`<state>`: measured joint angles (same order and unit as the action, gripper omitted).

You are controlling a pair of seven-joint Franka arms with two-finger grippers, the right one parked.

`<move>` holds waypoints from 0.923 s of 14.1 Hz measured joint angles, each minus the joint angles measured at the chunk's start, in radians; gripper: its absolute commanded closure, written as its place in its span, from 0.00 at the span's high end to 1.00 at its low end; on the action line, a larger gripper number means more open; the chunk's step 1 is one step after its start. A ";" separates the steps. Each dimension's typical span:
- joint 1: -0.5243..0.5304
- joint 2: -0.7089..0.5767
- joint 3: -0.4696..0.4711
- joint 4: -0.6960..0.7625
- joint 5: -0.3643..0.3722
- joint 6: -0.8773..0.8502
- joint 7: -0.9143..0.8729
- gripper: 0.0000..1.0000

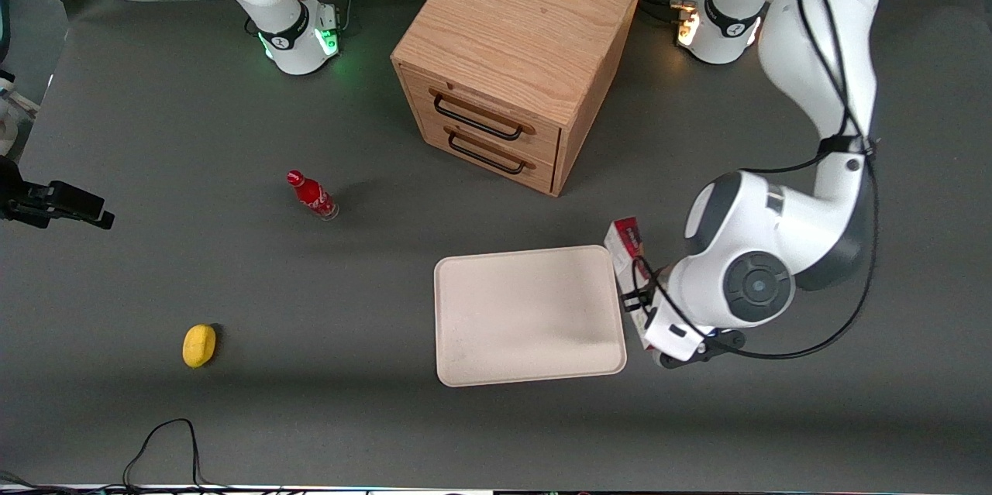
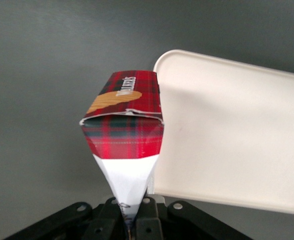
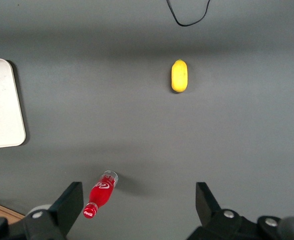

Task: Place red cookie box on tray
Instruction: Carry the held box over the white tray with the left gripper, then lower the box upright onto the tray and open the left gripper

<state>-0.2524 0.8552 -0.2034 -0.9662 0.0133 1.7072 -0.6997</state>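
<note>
The fingers [image 2: 146, 212] of the left gripper [image 2: 134, 220] are clenched on the white, flattened end of the red cookie box [image 2: 124, 120], which tapers to a wedge between them. The box's plaid body juts out from the gripper, held off the grey table [image 1: 232, 402].

In the front view the red cookie box [image 1: 626, 243] shows only as a narrow red and pale strip just beside the tray [image 1: 527, 371], along the tray's short edge toward the working arm's end of the table. The wrist of the left arm [image 1: 744, 270] covers most of it, so whether the box overlaps the rim or hangs just outside it is hard to say from there; the wrist view suggests that one long side of the box runs close along the tray [image 2: 236, 135] edge near a rounded corner.

The tray lies flat, its whole surface bare inside the low raised rim. Bare table surrounds it, with a wide strip between it and the front camera.

The wooden drawer cabinet [image 1: 527, 30] stands farther from the camera than the tray, well apart from it, its two dark handles turned toward the camera. A small red bottle [image 1: 311, 195] and a yellow lemon-like object [image 1: 199, 345] lie toward the parked arm's end, well apart from the tray.
</note>
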 measured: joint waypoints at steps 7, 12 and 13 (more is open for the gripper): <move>-0.020 0.099 -0.042 0.010 0.000 0.096 -0.013 0.00; -0.039 0.138 -0.046 0.010 0.001 0.118 0.073 0.00; -0.044 0.145 -0.046 0.010 0.002 0.123 0.086 0.00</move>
<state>-0.2968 1.0004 -0.2494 -0.9562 0.0154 1.8299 -0.6134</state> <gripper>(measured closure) 0.938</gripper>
